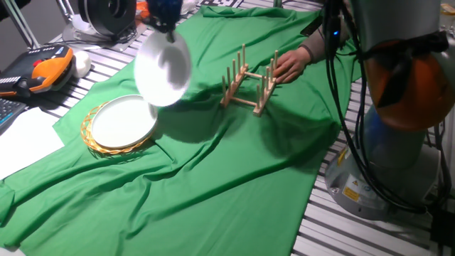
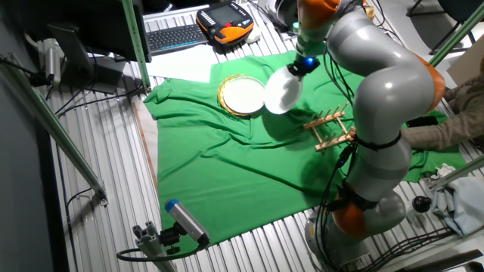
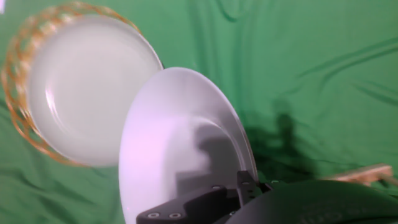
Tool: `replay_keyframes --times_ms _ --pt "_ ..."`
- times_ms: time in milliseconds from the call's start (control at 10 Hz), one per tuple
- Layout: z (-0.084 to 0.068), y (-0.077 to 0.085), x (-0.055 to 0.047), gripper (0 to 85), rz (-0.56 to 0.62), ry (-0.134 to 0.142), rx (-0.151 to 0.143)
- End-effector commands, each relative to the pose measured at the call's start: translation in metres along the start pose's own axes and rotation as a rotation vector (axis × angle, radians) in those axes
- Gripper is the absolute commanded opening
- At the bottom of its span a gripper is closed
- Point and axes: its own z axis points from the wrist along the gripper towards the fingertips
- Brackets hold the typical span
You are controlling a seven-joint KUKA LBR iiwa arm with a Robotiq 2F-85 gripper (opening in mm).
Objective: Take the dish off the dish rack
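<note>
From one fixed view, the gripper point(image 1: 165, 30) has the dish point(image 1: 163, 70) pinched by its top rim, and the plate hangs tilted in the air, well clear of the green cloth point(image 1: 213, 163). The dish rack point(image 1: 250, 84) stands empty of plates to the right, a person's hand point(image 1: 289, 66) resting at its far end. Below the dish, a second white plate point(image 1: 122, 121) lies on the wicker mat point(image 1: 96, 139).

Over to the other fixed view: the dish point(image 2: 283, 92) floats between the matted plate point(image 2: 243, 95) and the rack point(image 2: 330, 128), held under the arm's wrist (the fingers themselves are hard to pick out here).

Hand view now: the dish point(image 3: 177, 149) fills the middle, its rim clamped at the bottom edge by the dark gripper point(image 3: 239, 186), the other plate point(image 3: 84, 84) on its mat point(image 3: 15, 106) behind it, upper left
</note>
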Motion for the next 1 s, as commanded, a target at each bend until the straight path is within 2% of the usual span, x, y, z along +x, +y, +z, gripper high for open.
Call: replay_keyframes --times_ms 0,100,200,400,500,600,700,900 --pt "0.001 0.034 0.003 0.0 0.015 -0.010 0.003" --pt "0.006 0.044 -0.001 0.0 0.027 -0.011 -0.005" --pt "0.012 0.051 -0.004 0.0 0.041 -0.003 -0.027" --pt "0.023 0.071 -0.010 0.0 0.073 -0.008 -0.025" --pt "0.032 0.079 -0.013 0.0 0.093 -0.003 -0.037" --pt "0.042 0.086 -0.017 0.0 0.099 -0.013 -0.041" --pt "0.052 0.089 -0.023 0.0 0.102 -0.027 -0.049" --pt "0.065 0.092 -0.030 0.0 0.108 -0.037 -0.081"
